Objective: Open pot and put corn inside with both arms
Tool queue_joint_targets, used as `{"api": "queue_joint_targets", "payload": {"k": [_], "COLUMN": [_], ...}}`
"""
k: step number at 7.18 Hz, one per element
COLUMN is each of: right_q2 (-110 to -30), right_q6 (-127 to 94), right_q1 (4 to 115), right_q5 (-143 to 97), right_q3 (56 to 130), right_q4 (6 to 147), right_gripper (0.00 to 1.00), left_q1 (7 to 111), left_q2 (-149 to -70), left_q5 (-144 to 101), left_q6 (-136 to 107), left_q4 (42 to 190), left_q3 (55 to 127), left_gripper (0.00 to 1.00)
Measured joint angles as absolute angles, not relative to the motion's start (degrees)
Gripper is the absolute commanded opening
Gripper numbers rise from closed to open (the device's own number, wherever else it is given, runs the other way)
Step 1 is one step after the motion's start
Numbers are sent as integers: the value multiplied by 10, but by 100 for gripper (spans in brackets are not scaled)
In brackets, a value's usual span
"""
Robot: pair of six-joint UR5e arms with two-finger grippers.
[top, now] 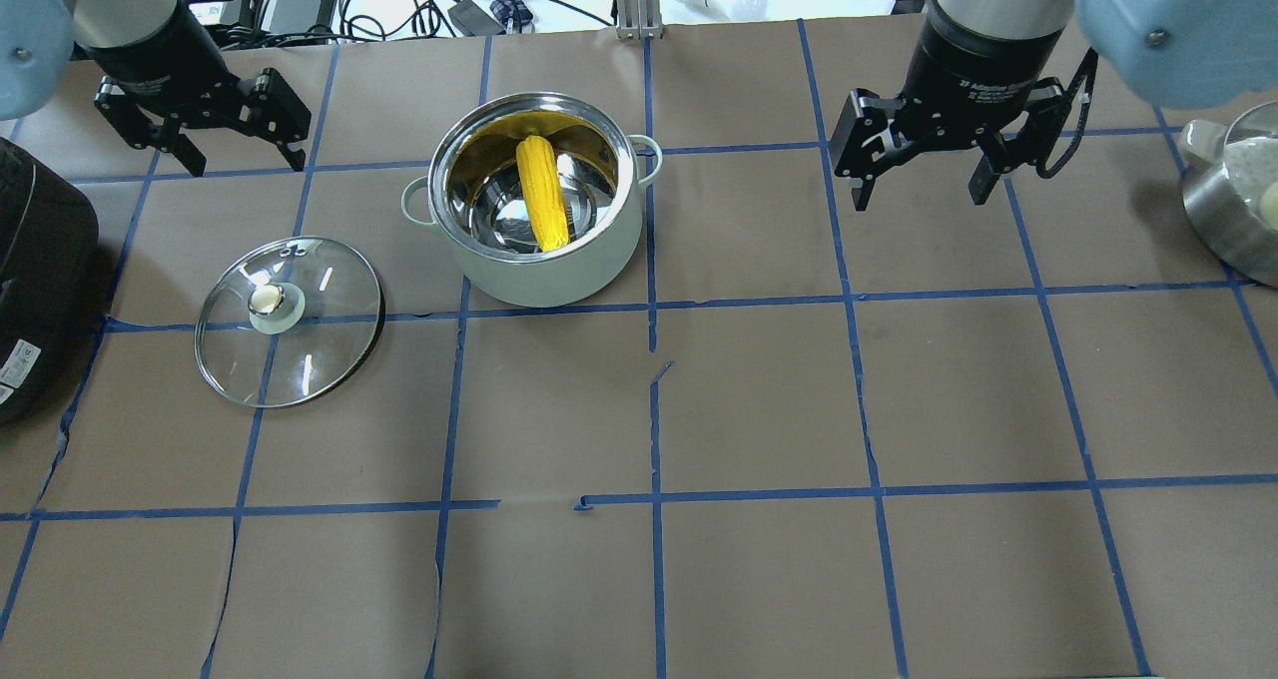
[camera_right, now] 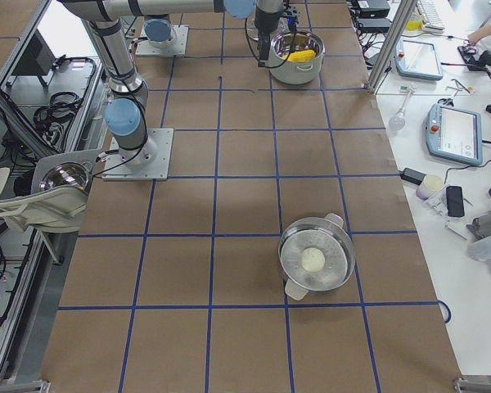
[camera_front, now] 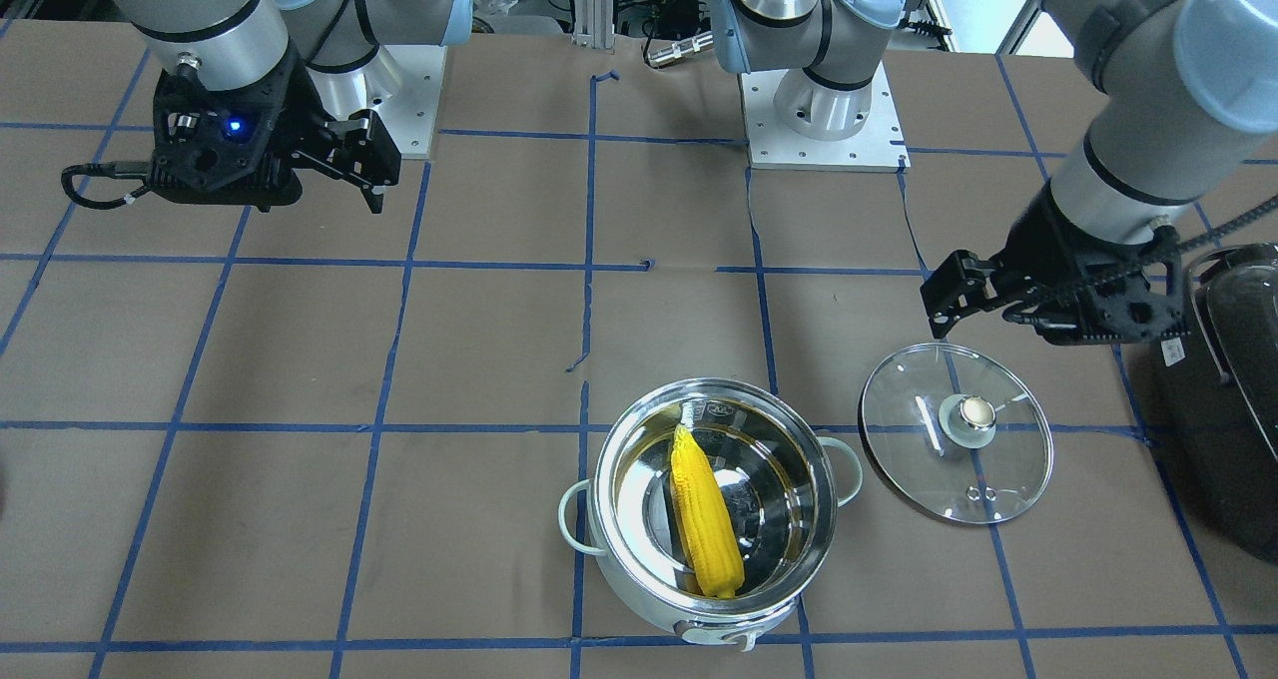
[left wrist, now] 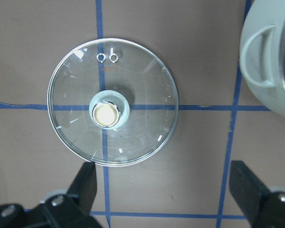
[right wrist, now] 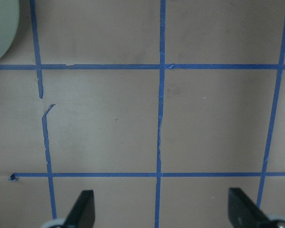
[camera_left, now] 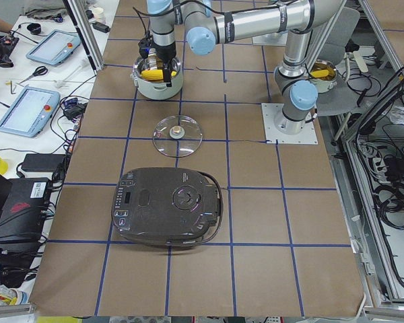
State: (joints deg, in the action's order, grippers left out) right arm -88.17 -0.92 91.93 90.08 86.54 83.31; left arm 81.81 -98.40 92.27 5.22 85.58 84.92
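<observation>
**Corn in the pot, lid lying beside it**

Nearest the front-facing camera, the round steel pot with a pale mint outer wall [top: 544, 275] stands uncovered on the brown-paper table gridded in blue tape [top: 759, 399]. The bright yellow, ridged corn cob [camera_front: 704, 524] lies slantwise inside on the mirrored steel, tapered end toward the robot. Just beside the pot, not touching it, the clear glass lid with a brass-coloured knob [camera_front: 929, 464] rests flat, knob up. Farther back, the black two-finger left gripper [top: 245, 160] hangs near the lid, fingers spread wide and empty. The right gripper [top: 921, 198], well apart, is likewise spread on nothing. Only the left wrist and front views show two small vent holes in the glass. Only the left side view takes in the whole glossy black appliance [camera_left: 167, 205]. Only the right side view shows a second steel pan [camera_right: 337, 244] whole, with a pale ball in it.
</observation>
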Motion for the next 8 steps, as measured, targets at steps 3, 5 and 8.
{"api": "queue_joint_targets", "payload": {"k": [3,5,8], "right_q2": [-917,-923,-924], "right_q6": [8,8,5], "right_q1": [906,905,905], "right_q5": [901,901,901], "right_q3": [897,904,905], "right_q4": [833,834,837], "right_gripper": [100,100,100], "left_q1": [899,915,918], "left_q2": [-959,-953,-949], "left_q5": [902,878,881], "left_q6": [3,5,7], "left_q4": [859,861,864], "left_q3": [842,844,848], "left_gripper": [100,100,100]}}
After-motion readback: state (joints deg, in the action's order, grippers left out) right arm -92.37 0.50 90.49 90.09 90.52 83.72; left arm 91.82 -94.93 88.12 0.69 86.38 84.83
